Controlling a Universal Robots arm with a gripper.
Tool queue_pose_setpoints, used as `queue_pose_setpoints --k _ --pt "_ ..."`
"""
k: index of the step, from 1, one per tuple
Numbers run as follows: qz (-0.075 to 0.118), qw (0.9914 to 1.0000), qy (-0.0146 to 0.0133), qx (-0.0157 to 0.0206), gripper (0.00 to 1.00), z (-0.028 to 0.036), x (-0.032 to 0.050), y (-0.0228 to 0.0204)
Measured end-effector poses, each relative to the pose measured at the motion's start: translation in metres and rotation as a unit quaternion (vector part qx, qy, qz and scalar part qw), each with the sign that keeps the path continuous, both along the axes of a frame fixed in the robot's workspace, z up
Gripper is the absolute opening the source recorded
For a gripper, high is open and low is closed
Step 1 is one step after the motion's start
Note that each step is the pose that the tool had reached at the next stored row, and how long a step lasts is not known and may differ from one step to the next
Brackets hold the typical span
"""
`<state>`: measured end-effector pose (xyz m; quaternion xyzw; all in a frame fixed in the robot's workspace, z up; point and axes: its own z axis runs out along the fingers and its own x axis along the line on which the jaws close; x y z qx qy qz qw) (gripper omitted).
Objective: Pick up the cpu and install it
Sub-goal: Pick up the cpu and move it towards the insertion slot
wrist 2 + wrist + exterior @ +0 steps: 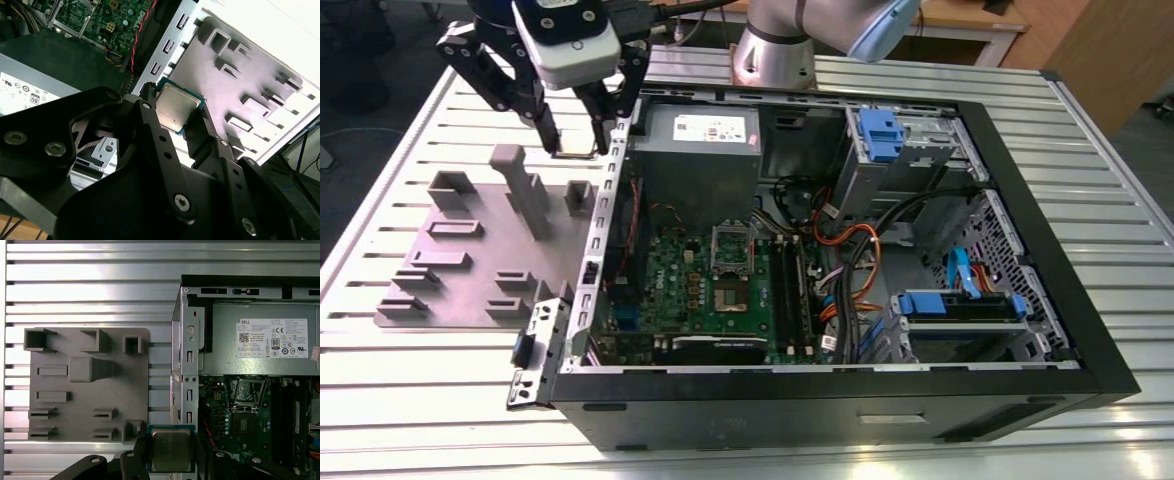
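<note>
Gripper (576,147) pinches the cpu (170,449) by its edges — over the grey plate (82,407), beside the computer case (854,425).

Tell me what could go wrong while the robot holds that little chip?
1. The pincer grips the cpu only by its edges, so it might slip and drop near the tray.
2. The case's metal wall stands between the cpu and the socket; carried low, the cpu could bump it.
3. It might land crooked in the socket.
</note>
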<state>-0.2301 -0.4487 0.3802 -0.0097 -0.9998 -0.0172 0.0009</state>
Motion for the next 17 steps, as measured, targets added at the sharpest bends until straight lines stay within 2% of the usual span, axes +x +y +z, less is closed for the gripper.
queue_pose_setpoints --k 6,17 --pt "0.0 1.0 -0.0001 0.0001 0.47 0.0 0.0039 0.0" --pt "0.0 1.0 0.0 0.0 0.47 0.0 0.0042 0.0"
